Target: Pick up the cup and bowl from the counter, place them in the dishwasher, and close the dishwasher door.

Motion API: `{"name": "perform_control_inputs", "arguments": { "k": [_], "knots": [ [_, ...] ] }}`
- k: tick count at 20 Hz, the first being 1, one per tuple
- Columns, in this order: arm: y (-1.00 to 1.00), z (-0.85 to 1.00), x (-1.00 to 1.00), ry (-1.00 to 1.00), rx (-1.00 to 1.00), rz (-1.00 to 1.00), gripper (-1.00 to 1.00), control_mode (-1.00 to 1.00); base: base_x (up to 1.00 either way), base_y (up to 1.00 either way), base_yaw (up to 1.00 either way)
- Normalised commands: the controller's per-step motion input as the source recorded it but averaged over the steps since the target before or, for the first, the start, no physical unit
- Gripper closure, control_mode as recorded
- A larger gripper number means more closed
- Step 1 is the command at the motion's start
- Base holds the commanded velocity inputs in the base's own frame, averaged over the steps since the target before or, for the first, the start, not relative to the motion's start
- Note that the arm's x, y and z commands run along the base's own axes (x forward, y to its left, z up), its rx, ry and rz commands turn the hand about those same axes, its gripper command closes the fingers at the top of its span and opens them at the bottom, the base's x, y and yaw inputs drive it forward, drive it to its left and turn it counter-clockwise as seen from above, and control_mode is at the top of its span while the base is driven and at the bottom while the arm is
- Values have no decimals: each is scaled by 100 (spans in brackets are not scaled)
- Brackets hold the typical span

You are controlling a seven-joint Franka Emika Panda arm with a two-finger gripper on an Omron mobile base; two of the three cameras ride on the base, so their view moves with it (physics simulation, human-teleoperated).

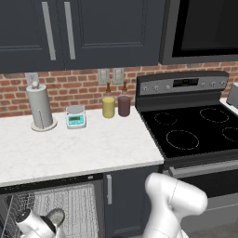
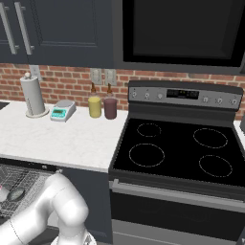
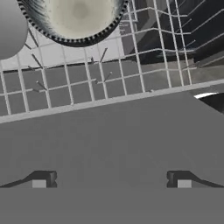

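My pincer (image 3: 111,181) wide open, empty — poised over the grey door (image 3: 109,140), bowl (image 3: 76,19) and cup (image 3: 11,28) in the rack (image 3: 109,78).

So the white marbled surface (image 1: 93,148) has a paper towel roll on its stand (image 1: 40,108) back left by the brick wall, a small kitchen scale (image 1: 75,116) just beside it, then a yellow bottle (image 1: 109,106) and a maroon bottle (image 1: 124,105) close together near the stove. Down below, the silver wire rack (image 3: 78,83) carries the speckled bowl (image 3: 76,17), with the cup (image 3: 9,30) right next to it.
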Motion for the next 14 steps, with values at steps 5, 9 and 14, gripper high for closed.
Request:
{"name": "perform_control_inputs", "arguments": {
  "k": [5, 9, 14],
  "knots": [
    [0, -35, 1, -21, 0, 0, -100, -100, 0, 0, 0],
    [0, -50, 18, -5, 4, 0, -100, -100, 0, 0, 0],
    [0, -38, 29, 0, 7, 0, -100, -100, 0, 0, 0]
  ]
}}
